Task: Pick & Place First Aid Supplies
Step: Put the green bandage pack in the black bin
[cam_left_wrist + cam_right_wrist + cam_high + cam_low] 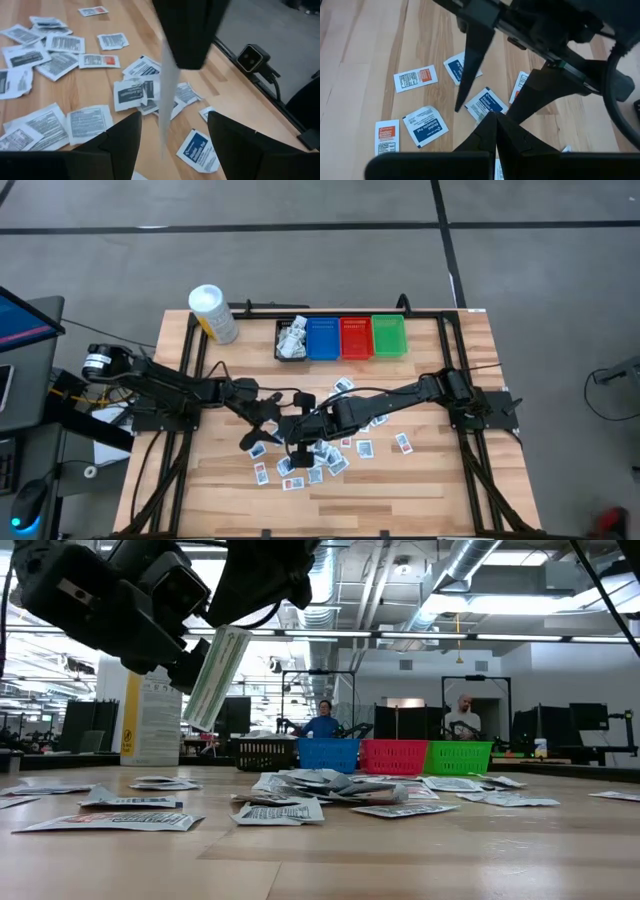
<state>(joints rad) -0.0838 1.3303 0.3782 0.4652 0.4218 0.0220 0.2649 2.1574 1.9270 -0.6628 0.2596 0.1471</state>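
Far edge: you have four plastic bins (340,338) in a row, a white cylindrical tub (212,313) to their left.
Table middle: small flat packets (316,458) lie scattered, probably overlapping, beneath both grippers.

My table (440,480) is pale planked wood, smooth and matt. The packets (90,122) look like thin paper or foil, faintly creased. The bins (392,756) are glossy slotted plastic. My claws (170,145) are matt black.

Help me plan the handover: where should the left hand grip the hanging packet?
Its free lower half, across the flat faces: the packet hangs edge-on between the open fingers of the left hand, and the right hand pinches its top.
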